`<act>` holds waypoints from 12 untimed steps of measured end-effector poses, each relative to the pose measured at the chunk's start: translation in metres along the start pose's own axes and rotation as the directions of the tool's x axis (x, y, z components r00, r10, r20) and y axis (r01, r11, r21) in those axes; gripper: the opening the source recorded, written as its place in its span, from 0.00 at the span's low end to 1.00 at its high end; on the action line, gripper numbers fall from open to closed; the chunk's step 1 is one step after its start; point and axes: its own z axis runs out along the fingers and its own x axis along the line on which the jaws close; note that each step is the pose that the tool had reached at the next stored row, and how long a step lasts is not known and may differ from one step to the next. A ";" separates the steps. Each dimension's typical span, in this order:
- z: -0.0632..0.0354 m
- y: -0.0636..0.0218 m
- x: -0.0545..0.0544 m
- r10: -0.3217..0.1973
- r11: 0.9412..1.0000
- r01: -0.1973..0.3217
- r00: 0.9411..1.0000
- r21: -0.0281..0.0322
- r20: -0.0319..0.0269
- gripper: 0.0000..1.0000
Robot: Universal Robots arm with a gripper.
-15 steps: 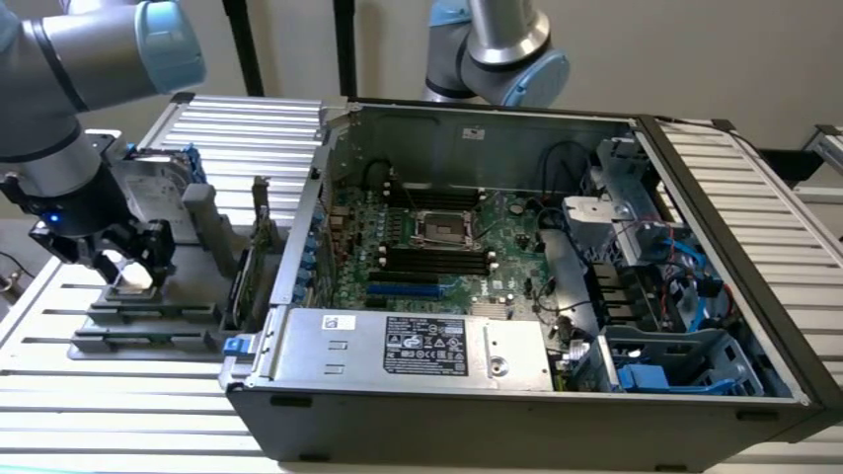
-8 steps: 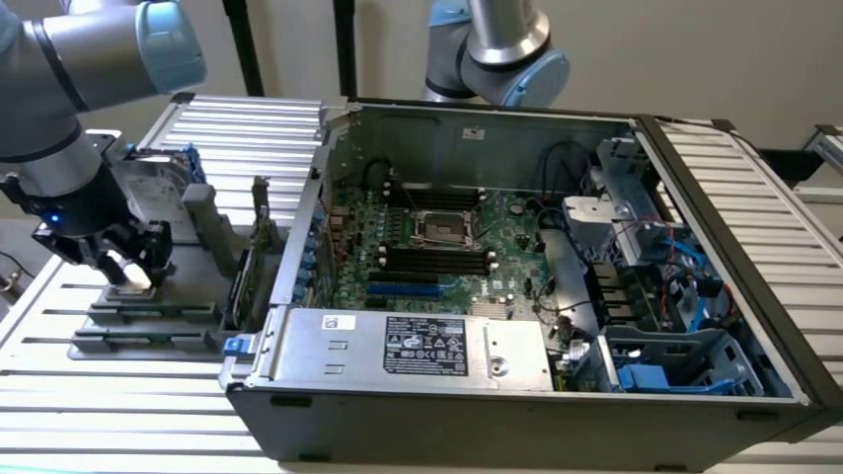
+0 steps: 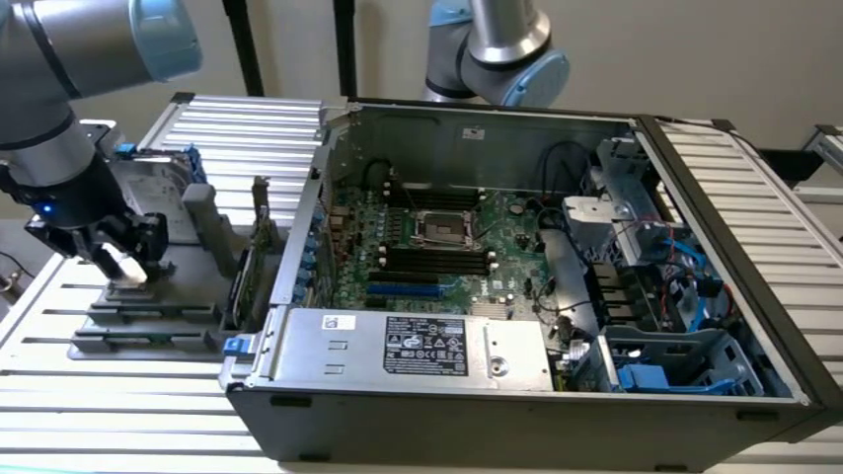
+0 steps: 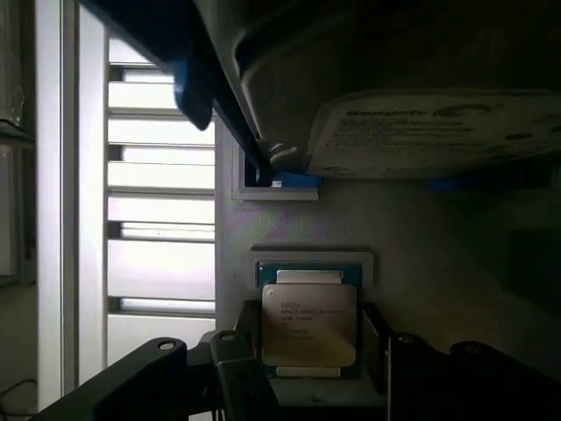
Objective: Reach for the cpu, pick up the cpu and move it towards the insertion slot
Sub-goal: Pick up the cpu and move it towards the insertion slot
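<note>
The cpu (image 4: 308, 323), a small square chip with a silvery face, lies in a pale-framed recess of the grey fixture (image 4: 421, 237). My gripper (image 4: 308, 364) has one dark finger against each side of the chip and is shut on it. In the exterior view my gripper (image 3: 125, 259) hangs low over the grey fixture (image 3: 145, 316) at the exterior view's left, with a pale piece between its fingers. The insertion slot (image 3: 441, 229), a dark square socket in a shiny frame, sits on the green motherboard inside the open computer case (image 3: 527, 405).
A silver hard drive (image 4: 421, 132) with blue brackets rests on the fixture just beyond the cpu. Upright grey holders (image 3: 197, 212) stand between my gripper and the case wall. A second robot arm (image 3: 495, 49) rises behind the case. A slatted metal table (image 3: 118, 415) carries everything.
</note>
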 end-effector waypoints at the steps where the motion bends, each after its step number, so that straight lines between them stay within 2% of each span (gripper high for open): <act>1: -0.0045 0.0001 0.000 0.000 1.000 0.000 1.000 0.000 0.000 0.55; 12: -0.0547 0.0018 -0.001 -0.002 1.000 0.002 1.000 0.000 -0.001 0.55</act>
